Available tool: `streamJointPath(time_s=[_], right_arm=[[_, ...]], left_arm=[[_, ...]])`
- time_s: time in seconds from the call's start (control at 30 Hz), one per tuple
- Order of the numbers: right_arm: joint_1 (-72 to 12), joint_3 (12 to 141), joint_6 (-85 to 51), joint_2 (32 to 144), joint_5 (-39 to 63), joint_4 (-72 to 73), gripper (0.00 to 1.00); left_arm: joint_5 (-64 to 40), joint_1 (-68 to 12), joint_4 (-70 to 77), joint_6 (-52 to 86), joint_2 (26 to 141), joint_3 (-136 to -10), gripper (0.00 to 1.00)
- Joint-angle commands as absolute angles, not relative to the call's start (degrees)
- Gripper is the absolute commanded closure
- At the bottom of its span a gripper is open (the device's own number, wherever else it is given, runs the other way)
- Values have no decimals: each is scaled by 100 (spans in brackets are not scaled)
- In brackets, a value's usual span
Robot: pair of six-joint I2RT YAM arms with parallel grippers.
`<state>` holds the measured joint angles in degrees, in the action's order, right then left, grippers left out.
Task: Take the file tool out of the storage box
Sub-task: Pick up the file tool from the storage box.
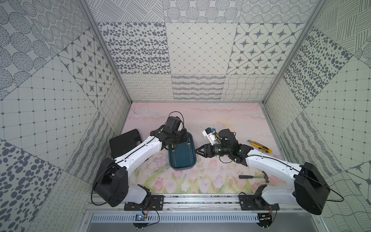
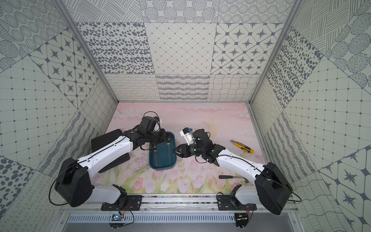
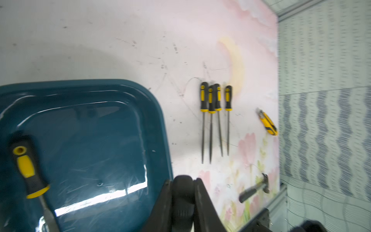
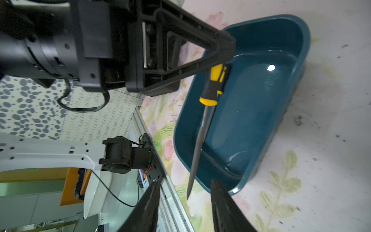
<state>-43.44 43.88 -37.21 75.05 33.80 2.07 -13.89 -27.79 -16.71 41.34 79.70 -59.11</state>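
The left gripper point(image 3: 183, 186) is clamped on the handle of a file point(image 4: 208, 88), its blade slanting down over the teal box point(image 4: 261, 104). The right gripper point(image 1: 198, 152) hangs just beside the box, jaws apart, holding nothing.

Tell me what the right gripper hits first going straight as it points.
Probably the shaft of the yellow-and-black-handled file in the left gripper, crossing ahead of the right gripper. The dark teal plastic storage box lies close below; depth unclear.
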Motion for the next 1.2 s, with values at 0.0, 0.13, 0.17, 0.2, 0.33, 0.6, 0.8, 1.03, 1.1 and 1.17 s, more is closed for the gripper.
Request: streamJointPath(time_s=[0.0, 0.13, 0.17, 0.2, 0.33, 0.6, 0.8, 1.03, 1.1, 1.17], right_arm=[[-4363, 4311, -4124, 7318, 4107, 1161, 55], [-4359, 4242, -4411, 7269, 4406, 1587, 55], [-4359, 4222, -4477, 7261, 4442, 1673, 55], [-4359, 4210, -4527, 7238, 4462, 1734, 55], [-4355, 4072, -4808, 7170, 4750, 2216, 57], [-4359, 3844, -5219, 6931, 5049, 2794, 64], [-4359, 3849, -5291, 6844, 5133, 2828, 72], [-4359, 3847, -5361, 6881, 5220, 2901, 78], [-4359, 3846, -5361, 6882, 5238, 2896, 78], [-4359, 3835, -5361, 6882, 5264, 2898, 79]], left_arm=[[-3075, -2718, 10, 4415, 7308, -5712, 91], [-3442, -2698, 394, 4545, 6845, -5642, 92], [-3499, -2690, 442, 4566, 6765, -5628, 92], [-3545, -2681, 491, 4590, 6684, -5623, 91], [-3731, -2637, 682, 4697, 6475, -5562, 91], [-3732, -2549, 699, 4535, 6371, -5444, 91], [-3693, -2514, 705, 4469, 6409, -5400, 91], [-3596, -2465, 603, 4327, 6454, -5491, 91], [-3586, -2453, 581, 4310, 6466, -5502, 91], [-3569, -2443, 571, 4289, 6462, -5502, 91]])
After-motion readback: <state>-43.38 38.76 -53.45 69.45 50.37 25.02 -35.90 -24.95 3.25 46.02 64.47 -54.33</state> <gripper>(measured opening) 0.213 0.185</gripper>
